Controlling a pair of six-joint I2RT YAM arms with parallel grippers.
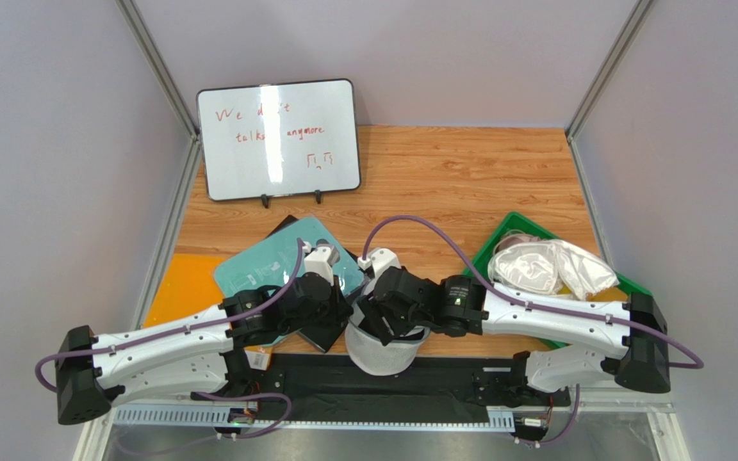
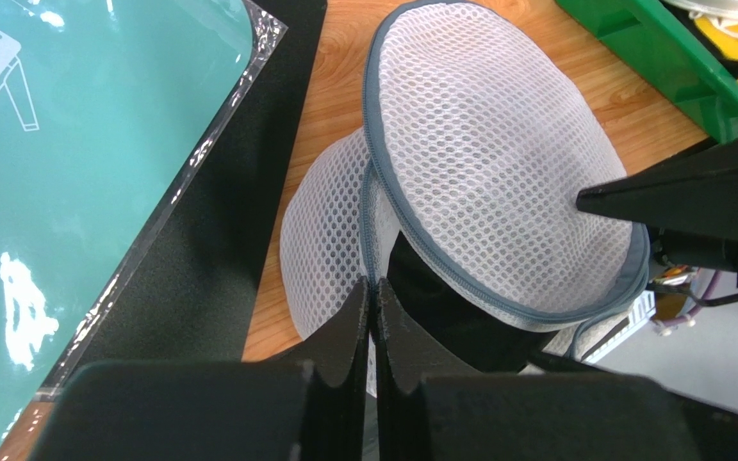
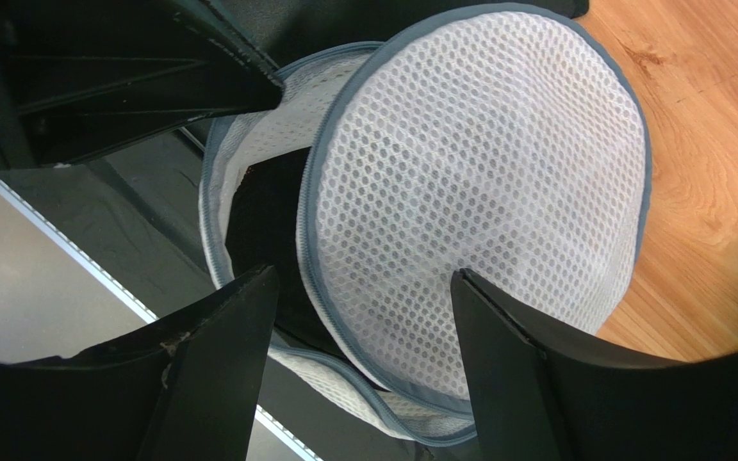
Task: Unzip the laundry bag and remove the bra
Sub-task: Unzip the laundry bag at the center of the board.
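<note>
The laundry bag (image 1: pixel 383 355) is a round white mesh pouch at the table's near edge, between the two arms. Its round lid flap (image 2: pixel 498 163) with the grey-blue zip rim stands lifted off the body. A dark gap (image 3: pixel 262 206) shows underneath. My left gripper (image 2: pixel 374 288) is shut, pinching the zip rim of the pouch body at its left side. My right gripper (image 3: pixel 363 279) is open, its fingers either side of the lid flap (image 3: pixel 479 182) and not pressing it. The bra is hidden.
A green bin (image 1: pixel 496 252) holding white cloth (image 1: pixel 546 267) stands at the right. A teal packaged board (image 1: pixel 277 264) lies on a black sheet (image 2: pixel 219 192) at the left, beside an orange sheet (image 1: pixel 185 283). A whiteboard (image 1: pixel 279 139) stands at the back.
</note>
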